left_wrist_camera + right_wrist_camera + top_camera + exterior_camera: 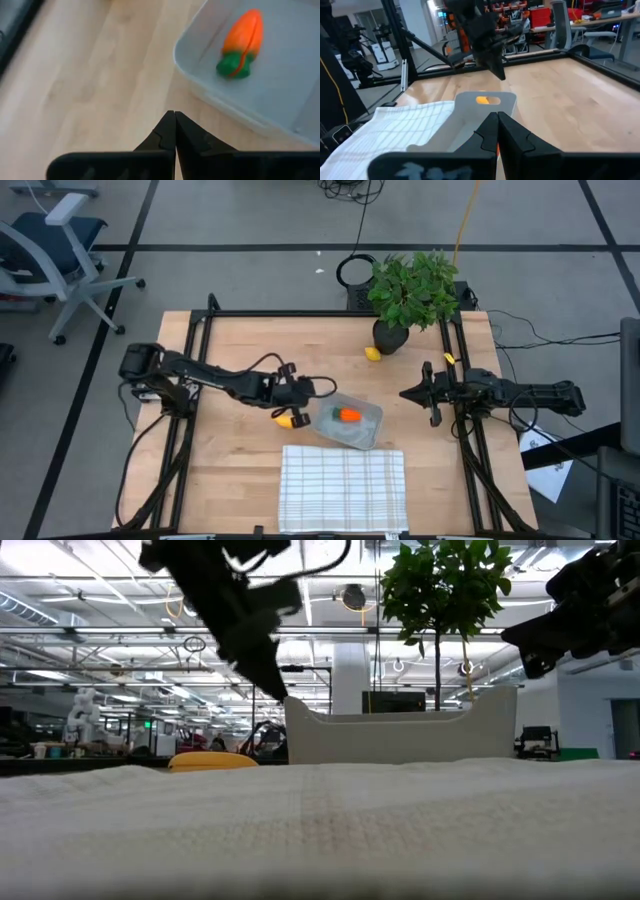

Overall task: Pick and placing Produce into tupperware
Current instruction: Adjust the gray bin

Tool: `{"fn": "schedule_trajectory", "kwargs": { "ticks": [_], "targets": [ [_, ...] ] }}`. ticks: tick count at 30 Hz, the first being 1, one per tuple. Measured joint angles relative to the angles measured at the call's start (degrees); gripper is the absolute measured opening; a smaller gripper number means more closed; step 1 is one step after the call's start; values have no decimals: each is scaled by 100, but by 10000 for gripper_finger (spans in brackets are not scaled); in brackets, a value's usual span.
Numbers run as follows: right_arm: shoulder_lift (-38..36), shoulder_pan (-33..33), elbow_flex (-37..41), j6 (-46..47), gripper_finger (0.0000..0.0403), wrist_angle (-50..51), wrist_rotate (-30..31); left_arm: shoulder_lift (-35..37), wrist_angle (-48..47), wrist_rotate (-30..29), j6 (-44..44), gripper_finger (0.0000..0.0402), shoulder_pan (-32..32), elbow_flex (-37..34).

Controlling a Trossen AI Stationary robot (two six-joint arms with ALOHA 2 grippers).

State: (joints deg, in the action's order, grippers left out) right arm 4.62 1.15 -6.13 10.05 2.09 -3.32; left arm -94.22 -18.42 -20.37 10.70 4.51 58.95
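Left end effector (297, 406): fingers pressed together, empty, just beside the tupperware (368, 437) rim
Right end effector (412, 394): closed, idle
Carrot (348, 415): inside tub
Banana (286, 419): on the desk (240, 470) under the left arm
Lemon (372, 354): by the plant (412, 295)
Risk: descending closed would shove the banana instead of gripping it

Wooden table (240, 450) bears tupperware (368, 430), cloth (343, 487), plant (412, 292), seemingly banana (285, 419).

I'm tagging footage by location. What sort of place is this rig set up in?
Most likely a robotics lab or open workshop hall: the low view shows exposed ceiling trusses, the high view an office chair on taped floor, and the right wrist view workbenches.
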Motion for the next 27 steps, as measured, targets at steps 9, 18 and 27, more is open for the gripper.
{"fn": "schedule_trajectory", "kwargs": {
  "ticks": [9,18,27],
  "targets": [
    [219,-432,309,283,0,-386,19,-98,978,148,229,0,-65,-561],
    [786,-980,367,473,0,-565,43,-98,1202,285,362,0,105,-560],
    [1608,-1334,378,601,0,-877,200,-198,1327,235,449,0,117,-553]
  ]
}}
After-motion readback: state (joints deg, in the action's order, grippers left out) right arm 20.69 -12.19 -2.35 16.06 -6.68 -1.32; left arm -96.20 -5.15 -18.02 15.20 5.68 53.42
